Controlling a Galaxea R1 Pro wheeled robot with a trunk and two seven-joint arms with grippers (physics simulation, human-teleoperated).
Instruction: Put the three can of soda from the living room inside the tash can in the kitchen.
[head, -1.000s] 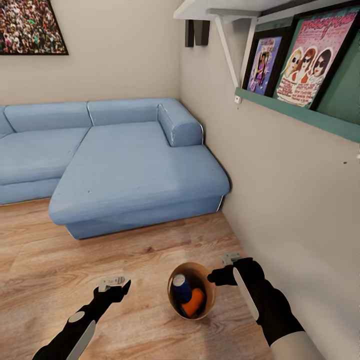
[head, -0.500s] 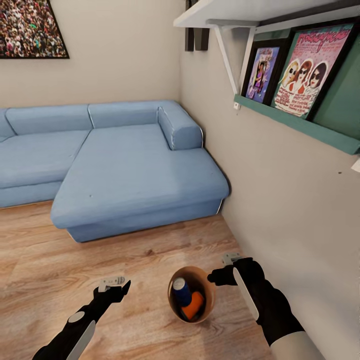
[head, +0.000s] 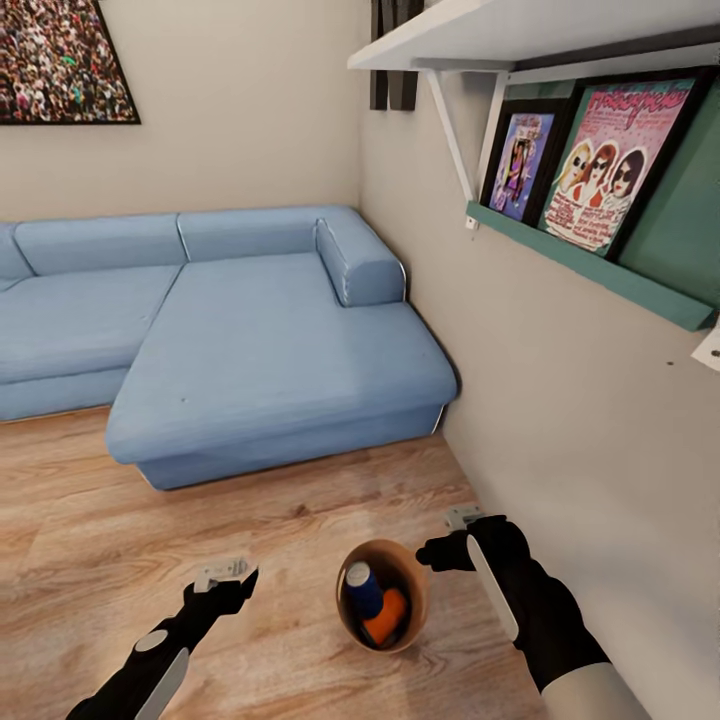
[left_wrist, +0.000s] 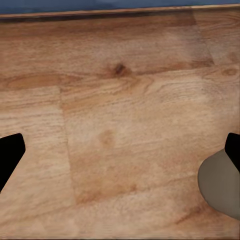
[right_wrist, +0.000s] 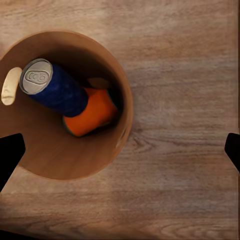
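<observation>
The tash can, a round wood-brown bin, stands on the floor of the living room, between my two arms. Inside it a dark blue can of soda with a pale top leans over an orange can of soda. In the right wrist view the bin sits below the fingers, with the blue can and the orange can inside. My right gripper hangs open just right of the bin's rim, apart from it. My left gripper is open over bare floor to the bin's left.
A big light-blue corner sofa fills the far side. The beige wall runs close along my right arm, with a white shelf and a teal ledge of framed posters overhead. Wood floor lies open to the left.
The whole view has shifted: the sofa and the shelves sit slightly lower in the picture. The bin and the left gripper have slid a little lower. Both grippers stay open.
</observation>
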